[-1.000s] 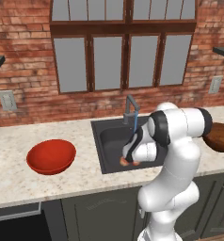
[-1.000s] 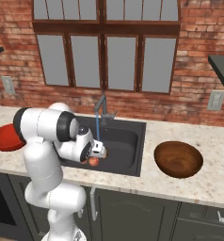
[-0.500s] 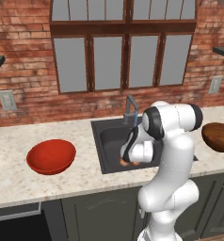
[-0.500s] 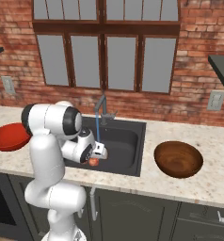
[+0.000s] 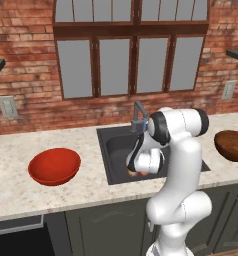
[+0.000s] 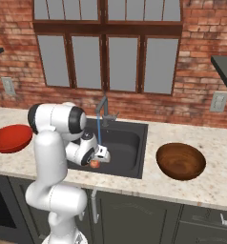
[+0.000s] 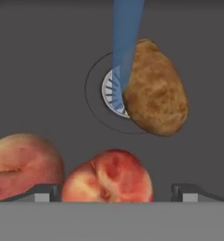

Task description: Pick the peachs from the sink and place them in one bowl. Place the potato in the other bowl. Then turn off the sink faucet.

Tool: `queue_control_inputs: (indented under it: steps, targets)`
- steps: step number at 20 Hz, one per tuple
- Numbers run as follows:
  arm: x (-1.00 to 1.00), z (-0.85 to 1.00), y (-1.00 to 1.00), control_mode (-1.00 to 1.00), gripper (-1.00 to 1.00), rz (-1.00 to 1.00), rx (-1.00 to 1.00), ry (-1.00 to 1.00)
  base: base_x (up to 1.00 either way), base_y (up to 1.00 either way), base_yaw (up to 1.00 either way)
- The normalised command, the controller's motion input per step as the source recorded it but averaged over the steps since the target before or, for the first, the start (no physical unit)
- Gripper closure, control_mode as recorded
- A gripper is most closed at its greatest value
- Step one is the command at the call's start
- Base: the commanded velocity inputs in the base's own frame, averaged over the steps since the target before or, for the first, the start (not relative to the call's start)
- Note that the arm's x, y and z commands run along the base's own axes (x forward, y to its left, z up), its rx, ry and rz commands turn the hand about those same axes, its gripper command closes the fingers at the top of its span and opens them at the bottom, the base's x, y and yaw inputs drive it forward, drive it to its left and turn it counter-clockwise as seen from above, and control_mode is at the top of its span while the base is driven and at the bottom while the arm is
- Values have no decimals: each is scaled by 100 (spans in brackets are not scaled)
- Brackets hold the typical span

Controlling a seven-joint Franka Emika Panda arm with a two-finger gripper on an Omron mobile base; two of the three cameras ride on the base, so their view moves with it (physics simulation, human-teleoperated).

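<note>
Down in the sink (image 5: pixel 116 145), near its front wall, the gripper (image 7: pixel 115 190) hangs low over the basin floor. In the hand view both finger tips (image 7: pixel 43 192) stand wide apart, with the reddish peach (image 7: pixel 109 176) between them. Jaws look open; contact with the fruit cannot be told, so no grip confirmed. The paler peach (image 7: pixel 22 164) lies just beside the reddish one, next to one finger tip, possibly touching it.

Farther along the basin floor the potato (image 7: pixel 156 96) lies over the edge of the round drain (image 7: pixel 114 92), and a blue water stream (image 7: pixel 127 42) falls onto the drain beside the potato.

Arm pose: from the base views the white arm rises in front of the counter, bends at a high elbow above the sink's front edge, then folds downward so the wrist and hand (image 5: pixel 143 162) point into the basin. A bit of the reddish peach shows under the hand (image 6: pixel 94 164) in the right base view.

The faucet (image 6: pixel 103 112) stands at the back edge of the sink, water running. The red bowl (image 5: pixel 54 166) sits on the counter (image 5: pixel 11 165) well to the left of the sink; the brown wooden bowl (image 6: pixel 180 161) sits on the counter right of the sink, near its front edge.
</note>
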Motion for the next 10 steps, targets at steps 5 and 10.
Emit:
queue_control_inputs:
  steps: [5, 10]
  targets:
    - [11, -25, -2, -100, -100, -1, 0, 0, 0, 0, 0]
    - [3, -25, 0, -100, -100, 0, 0, 0, 0, 0, 0]
